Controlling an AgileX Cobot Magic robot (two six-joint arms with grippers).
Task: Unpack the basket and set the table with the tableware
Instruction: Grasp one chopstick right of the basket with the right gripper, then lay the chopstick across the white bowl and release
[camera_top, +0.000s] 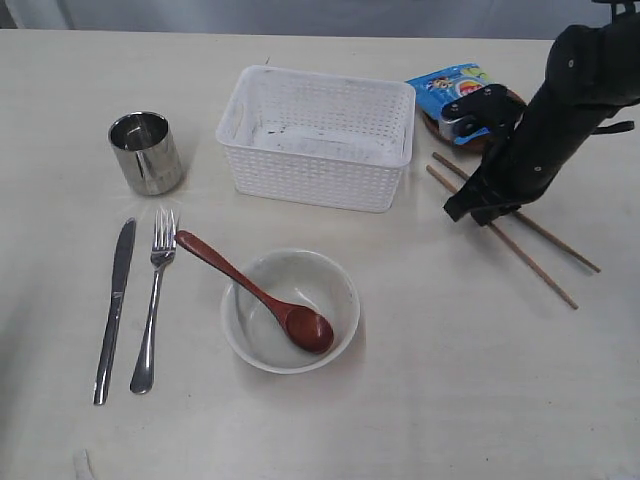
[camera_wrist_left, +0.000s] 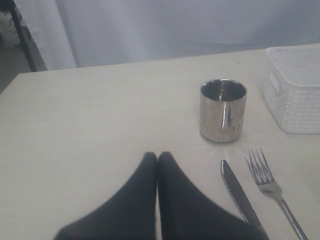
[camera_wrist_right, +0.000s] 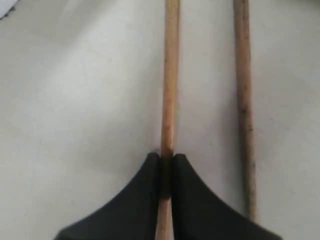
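The empty white basket (camera_top: 312, 178) stands at the back centre of the table (camera_top: 460, 390). To its left stands the steel cup (camera_top: 146, 152). Below the cup lie the knife (camera_top: 113, 310) and fork (camera_top: 153, 300). The wooden spoon (camera_top: 255, 290) rests in the off-white bowl (camera_top: 342, 292). Two chopsticks (camera_top: 540, 272) lie on the right. My right gripper (camera_wrist_right: 166, 159) is shut on one chopstick (camera_wrist_right: 170, 75), and the other chopstick (camera_wrist_right: 242, 100) lies beside it. My left gripper (camera_wrist_left: 157, 156) is shut on nothing, away from the cup (camera_wrist_left: 223, 110) and knife (camera_wrist_left: 239, 192).
A blue snack bag (camera_top: 450, 85) lies on the small brown plate (camera_top: 432, 125) behind the right arm. The right gripper (camera_top: 466, 211) is low over the table to the right of the basket. In the left wrist view, the fork (camera_wrist_left: 270, 187) and a basket corner (camera_wrist_left: 295, 90) show.
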